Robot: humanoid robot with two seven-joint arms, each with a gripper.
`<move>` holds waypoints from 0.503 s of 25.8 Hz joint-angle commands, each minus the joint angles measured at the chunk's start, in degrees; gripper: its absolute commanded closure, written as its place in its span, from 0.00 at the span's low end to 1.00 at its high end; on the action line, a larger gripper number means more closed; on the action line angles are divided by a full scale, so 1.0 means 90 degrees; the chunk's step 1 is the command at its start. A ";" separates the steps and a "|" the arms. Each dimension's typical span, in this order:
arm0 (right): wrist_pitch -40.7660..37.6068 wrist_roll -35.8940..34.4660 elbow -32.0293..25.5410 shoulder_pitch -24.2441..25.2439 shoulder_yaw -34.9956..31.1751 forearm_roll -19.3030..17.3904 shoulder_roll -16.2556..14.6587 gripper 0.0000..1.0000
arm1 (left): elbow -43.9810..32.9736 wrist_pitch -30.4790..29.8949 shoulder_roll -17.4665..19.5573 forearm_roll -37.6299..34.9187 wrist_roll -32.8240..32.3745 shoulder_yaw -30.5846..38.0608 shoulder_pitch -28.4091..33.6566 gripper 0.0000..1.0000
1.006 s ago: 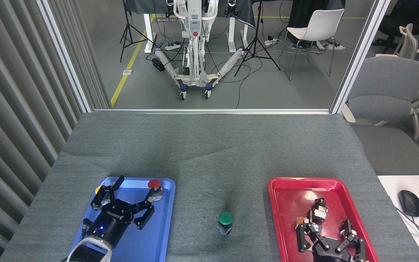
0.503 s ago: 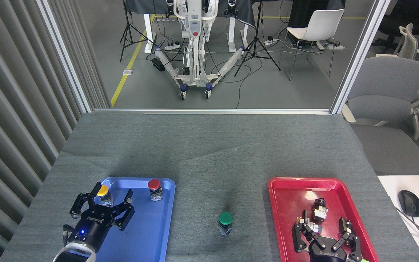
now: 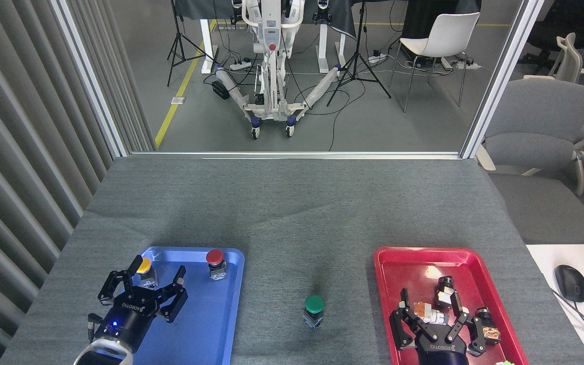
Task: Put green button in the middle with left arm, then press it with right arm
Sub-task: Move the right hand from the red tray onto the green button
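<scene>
- While my left arm (image 3: 142,294) has pulled back from the red-capped button's side of the blue tray to the yellow-capped one over the last second and has hardly stirred in the last half of it, my right arm (image 3: 431,324) has slid leftward and a little up the red tray.
- Both sets of jaws stand spread and grip nothing: the left fingers fan out around the yellow cap without closing on it, and the right fingers splay over the small parts in the red tray.
- Standing upright on the grey felt-like cloth of the worktop (image 3: 292,213), between the two trays and apart from both, is the small push-button with the round green mushroom cap on its grey-and-black block (image 3: 314,309); it has not shifted.
- That reads to me as the placing step done, with the pressing yet to come; my right arm's drift towards the centre fits that, though it is nowhere near the green cap yet.
- Inside the shallow blue plastic tray (image 3: 233,304) stand the yellow-capped button (image 3: 144,266), far left, and the red-capped button (image 3: 215,259), far right.
- Across in the shallow red plastic tray (image 3: 403,263) lie a few small black and metal parts (image 3: 445,290), partly hidden by my right fingers; I cannot tell what they are.
</scene>
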 commanded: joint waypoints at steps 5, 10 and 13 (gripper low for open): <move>-0.0319 0.0089 0.0017 -0.0182 0.0414 0.0252 0.0021 0.67 | 0.0035 -0.0160 0.0016 0.0002 0.0002 0.0000 -0.0010 0.00; -0.0701 0.0138 0.0496 -0.0524 0.0970 0.0399 0.0050 1.00 | 0.0045 -0.0160 0.0026 0.0002 0.0002 0.0000 0.0019 0.00; -0.0691 0.0352 0.0818 -0.0748 0.1322 0.0575 0.0108 1.00 | 0.0054 -0.0150 0.0016 0.0011 0.0002 0.0010 0.0019 0.00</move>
